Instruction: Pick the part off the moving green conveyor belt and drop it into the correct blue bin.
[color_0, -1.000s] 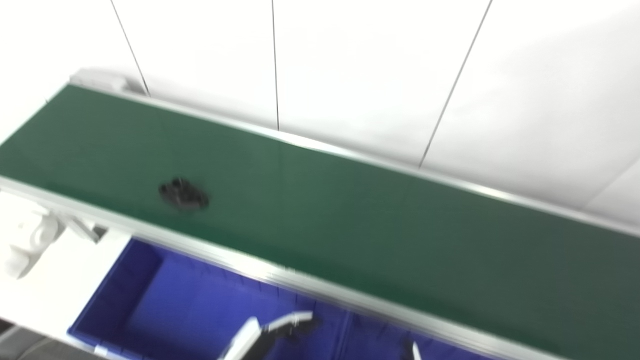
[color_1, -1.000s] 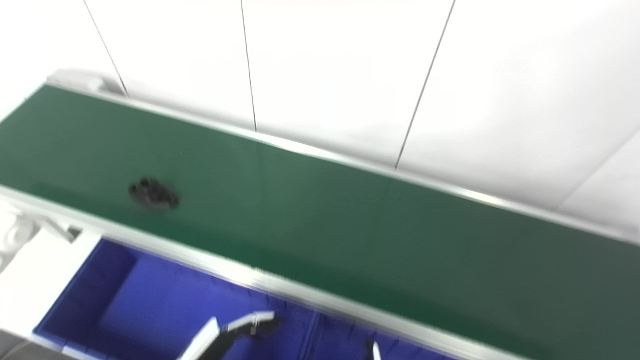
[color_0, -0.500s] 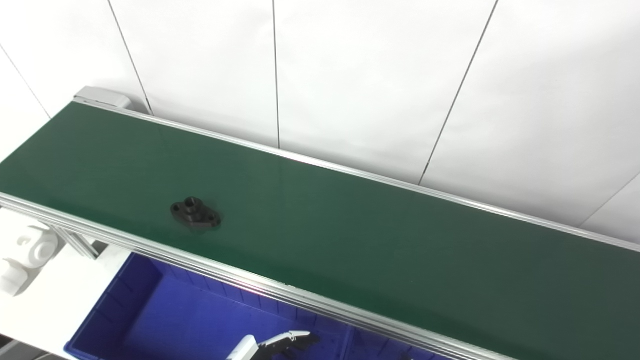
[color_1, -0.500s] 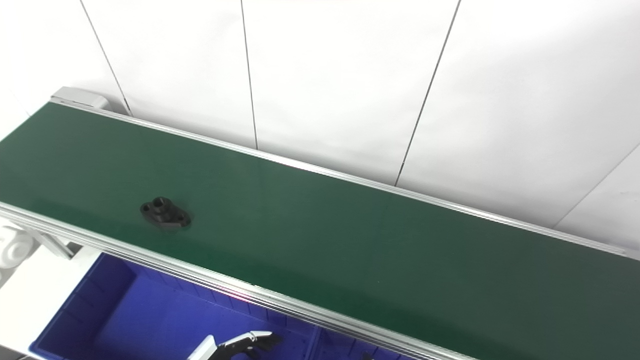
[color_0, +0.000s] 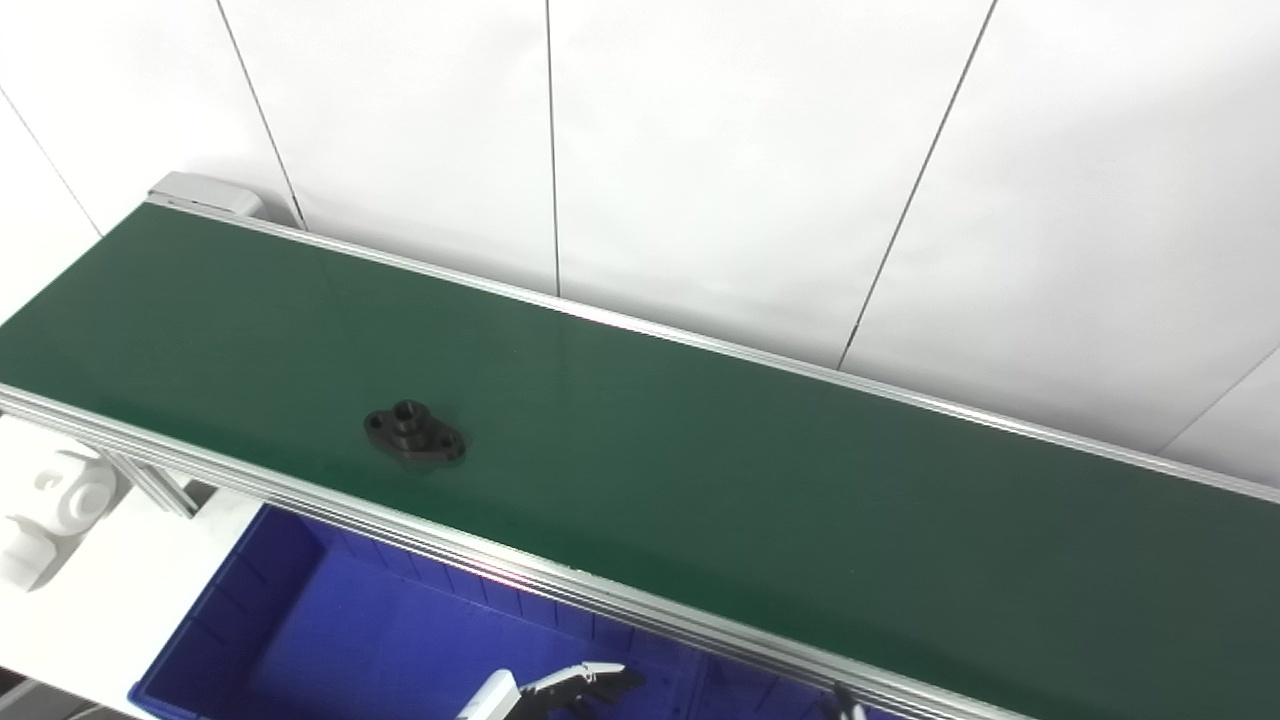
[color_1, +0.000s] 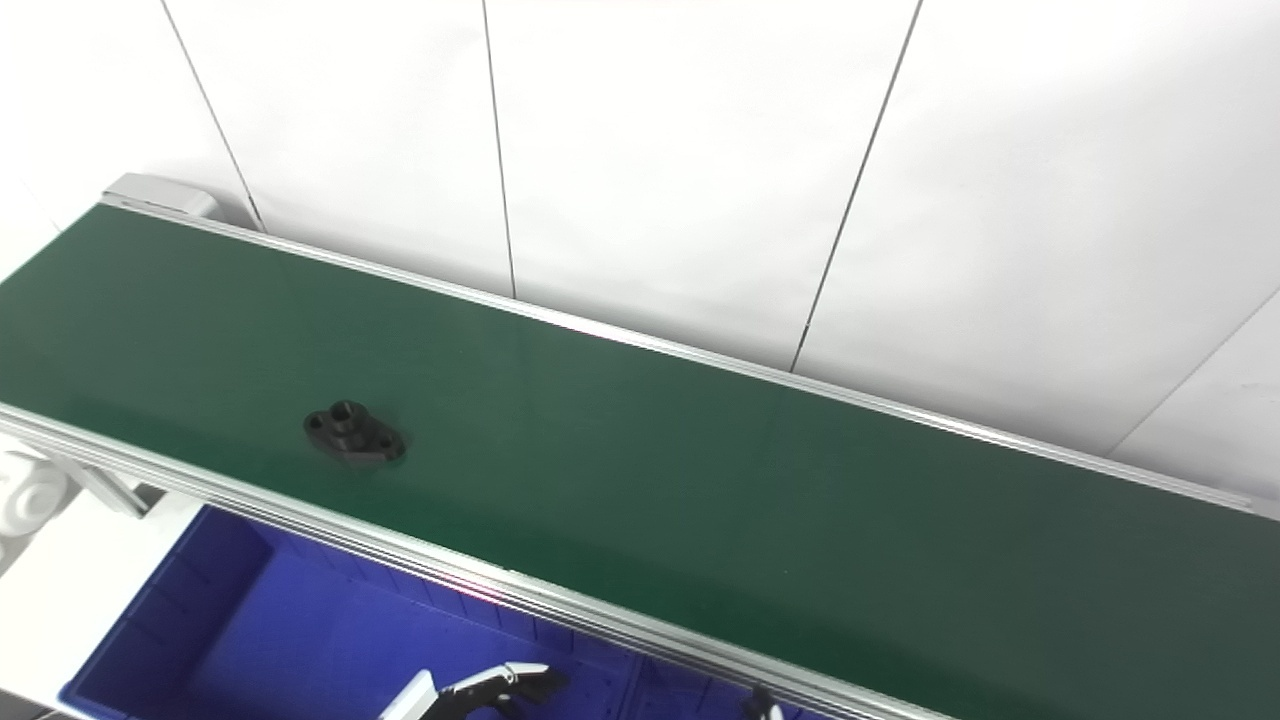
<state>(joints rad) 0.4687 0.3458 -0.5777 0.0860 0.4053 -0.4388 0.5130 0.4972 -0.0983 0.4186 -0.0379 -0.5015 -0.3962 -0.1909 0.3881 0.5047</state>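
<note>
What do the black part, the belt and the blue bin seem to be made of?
Black part: matte black, plastic or coated metal; no glint, so this is uncertain.
Belt: smooth green rubber or PVC with a faint sheen, in silver ribbed rails that look like aluminium.
Blue bin: moulded plastic, glossy, with ribbed walls.

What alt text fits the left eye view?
A black flanged part lies on a green conveyor belt below white wall panels. A blue bin sits below the belt, the left hand over it.
</note>
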